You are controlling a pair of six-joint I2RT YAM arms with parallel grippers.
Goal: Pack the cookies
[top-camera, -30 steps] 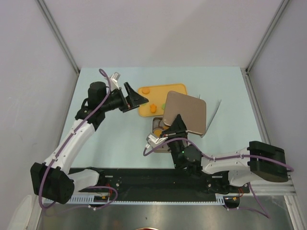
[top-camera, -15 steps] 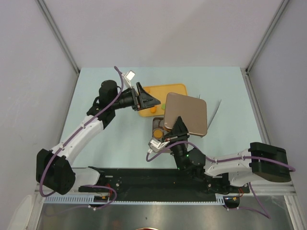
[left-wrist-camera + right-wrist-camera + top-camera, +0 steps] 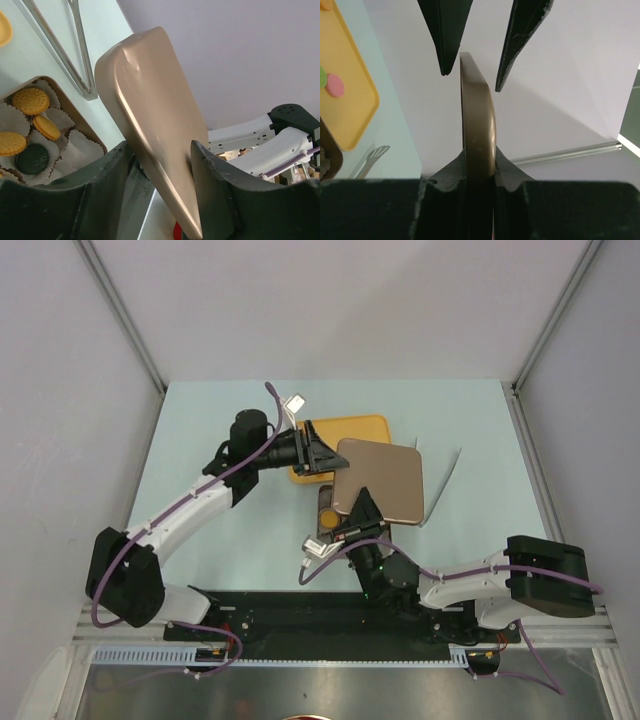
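A gold square lid (image 3: 380, 480) is held tilted above the brown cookie box (image 3: 326, 502). My right gripper (image 3: 362, 512) is shut on the lid's near edge, and the lid shows edge-on in the right wrist view (image 3: 478, 125). My left gripper (image 3: 322, 453) is open, its jaws on either side of the lid's left edge (image 3: 150, 100). In the box, orange cookies (image 3: 31, 100) and one black cookie (image 3: 32, 159) lie in white paper cups. A pink cookie (image 3: 335, 86) and a green one lie on the orange tray (image 3: 350, 100).
The orange tray (image 3: 350, 426) lies behind the box. Metal tongs (image 3: 445, 480) lie to the right of the lid and also show in the left wrist view (image 3: 75, 50). Grey walls close in the table on three sides.
My left arm has swung right from beside the tray to the lid, and its open jaws now straddle the lid's edge. The right gripper has kept hold of the lid, shifting it slightly left.
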